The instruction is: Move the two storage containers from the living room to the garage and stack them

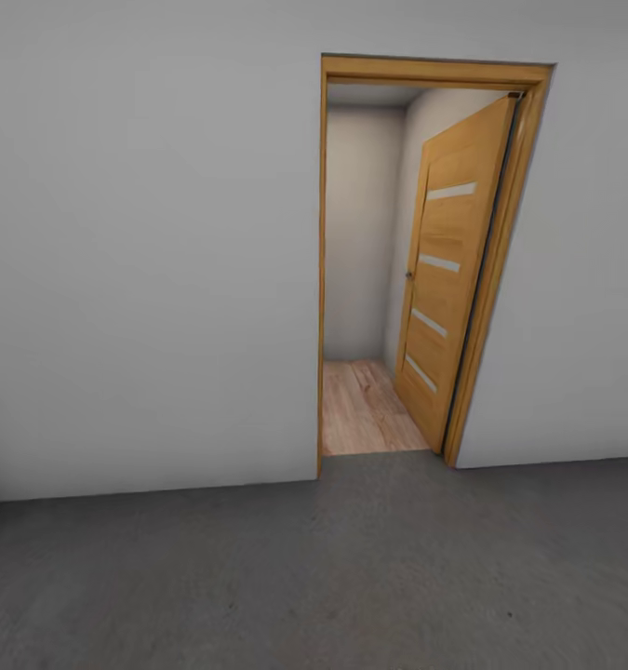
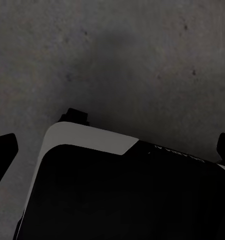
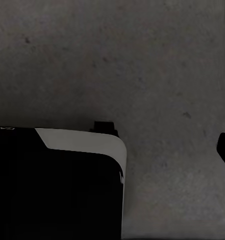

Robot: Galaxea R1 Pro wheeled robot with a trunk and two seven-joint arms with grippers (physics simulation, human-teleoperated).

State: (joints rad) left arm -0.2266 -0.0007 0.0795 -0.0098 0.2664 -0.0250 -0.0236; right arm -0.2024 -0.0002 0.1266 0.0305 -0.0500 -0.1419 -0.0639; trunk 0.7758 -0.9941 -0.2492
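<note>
Grey concrete floor lies beneath both end effectors, whose finger state I cannot tell.

Seen from the left wrist camera, the floor, a dark grey mottled concrete flecked with small dark specks, spreads beneath the robot's base, a black body with a pale grey rounded corner. A soft shadow falls on the concrete just beyond the base, and dark fingertips show at either edge
</note>
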